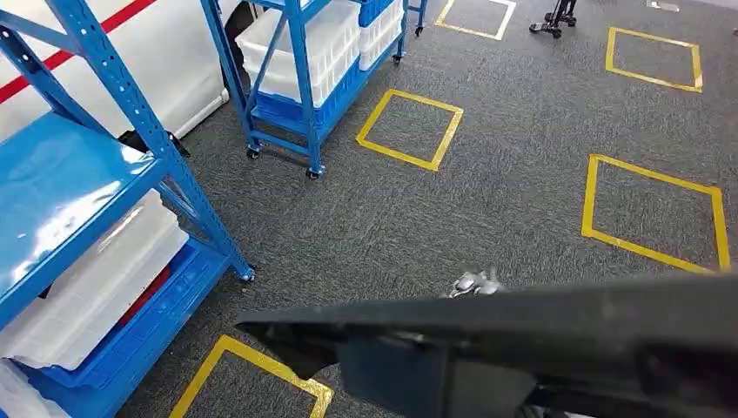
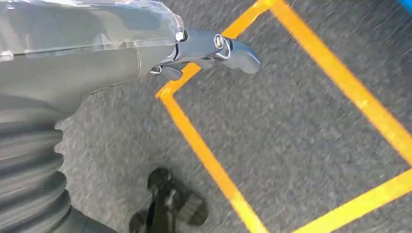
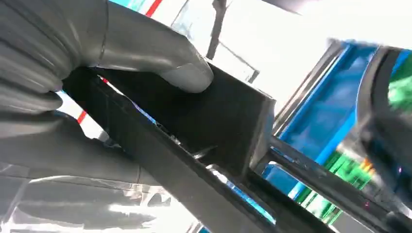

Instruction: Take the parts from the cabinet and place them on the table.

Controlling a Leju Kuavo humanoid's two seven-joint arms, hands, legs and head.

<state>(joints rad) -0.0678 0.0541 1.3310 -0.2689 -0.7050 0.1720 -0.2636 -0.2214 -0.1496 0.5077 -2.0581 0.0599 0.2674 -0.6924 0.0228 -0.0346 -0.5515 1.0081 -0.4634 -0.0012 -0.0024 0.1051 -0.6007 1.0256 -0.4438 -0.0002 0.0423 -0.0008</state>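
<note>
A long black flat part (image 1: 522, 340) stretches across the bottom of the head view, close under the camera. In the right wrist view my right hand (image 3: 121, 53) grips this black part (image 3: 218, 121), the thick grey thumb pressed on its upper face and the fingers wrapped beneath. Silver fingertips (image 1: 474, 283) peek over the part's far edge in the head view. My left hand (image 2: 214, 48) hangs over the grey carpet with nothing in it, its fingers stretched out. The blue cabinet rack (image 1: 78, 174) stands at my left.
White bins (image 1: 96, 279) lie on the near rack's lower shelf. A second blue wheeled rack (image 1: 296, 78) with white crates stands further back. Yellow taped squares (image 1: 409, 126) mark the grey carpet (image 1: 505, 200) ahead and to the right.
</note>
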